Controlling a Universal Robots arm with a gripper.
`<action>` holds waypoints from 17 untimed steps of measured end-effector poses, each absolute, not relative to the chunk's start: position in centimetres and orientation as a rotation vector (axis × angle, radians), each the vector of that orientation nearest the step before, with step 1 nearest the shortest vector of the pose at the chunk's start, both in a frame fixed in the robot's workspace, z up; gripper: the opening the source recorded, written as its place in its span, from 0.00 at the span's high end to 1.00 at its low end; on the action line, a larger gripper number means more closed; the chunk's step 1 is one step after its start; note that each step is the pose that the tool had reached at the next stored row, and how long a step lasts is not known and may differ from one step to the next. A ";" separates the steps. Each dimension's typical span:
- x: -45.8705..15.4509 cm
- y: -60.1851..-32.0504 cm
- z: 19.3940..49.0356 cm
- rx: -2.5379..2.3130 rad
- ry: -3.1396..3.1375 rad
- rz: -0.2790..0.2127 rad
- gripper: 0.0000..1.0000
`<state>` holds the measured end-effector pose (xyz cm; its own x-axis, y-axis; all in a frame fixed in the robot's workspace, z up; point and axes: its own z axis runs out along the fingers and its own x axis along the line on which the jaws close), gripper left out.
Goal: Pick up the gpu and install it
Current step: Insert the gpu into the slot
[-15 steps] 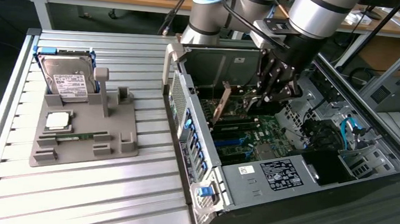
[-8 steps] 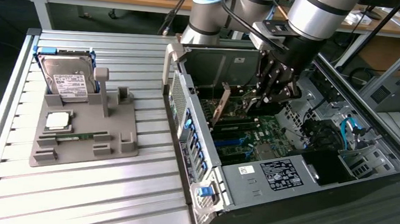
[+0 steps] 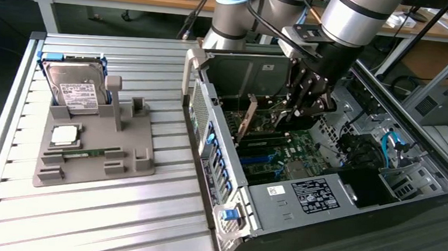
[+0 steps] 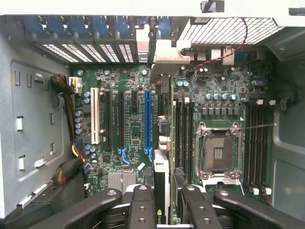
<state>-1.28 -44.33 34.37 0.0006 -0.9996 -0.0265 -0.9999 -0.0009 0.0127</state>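
Tool [image 3: 301,110] is hanging inside the open PC case [image 3: 208,119], arm coming in from above. Its fingers [image 4: 141,205] are pressing in on both sides of the gpu [image 4: 161,176], so it's clenched on the card, which is showing edge-on btwn them. The gpu is sitting inside the case over the motherboard [image 4: 128,124], just beside the long blue slot [image 4: 147,119] and between that slot and the CPU socket [image 4: 218,152]. Its pale bracket end [image 3: 248,118] is standing upright near the case's rear wall. Can't tell whether the card edge is touching a slot or hovering above it.

Outside the case, to the exterior view's left of it, a grey fixture tray [image 3: 132,166] is lying on the ribbed metal surface [image 3: 125,213]. The tray is carrying a hard drive [image 3: 77,87] w/ white label propped upright at the end far from the camera, a processor chip [image 3: 65,133] lying flat, and a narrow green memory stick [image 3: 90,151] beside it. All three are well apart from the case.
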 end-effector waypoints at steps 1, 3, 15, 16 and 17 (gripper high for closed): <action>-1.3 -44.3 34.3 -2.215 2.213 0.043 0.73; -1.3 -44.3 34.3 -2.215 2.213 0.043 0.73; -1.4 -44.4 33.9 -2.217 2.212 0.043 0.73; -1.5 -44.4 33.9 -2.217 2.211 0.043 0.73; -1.5 -44.4 33.8 -2.217 2.211 0.043 0.73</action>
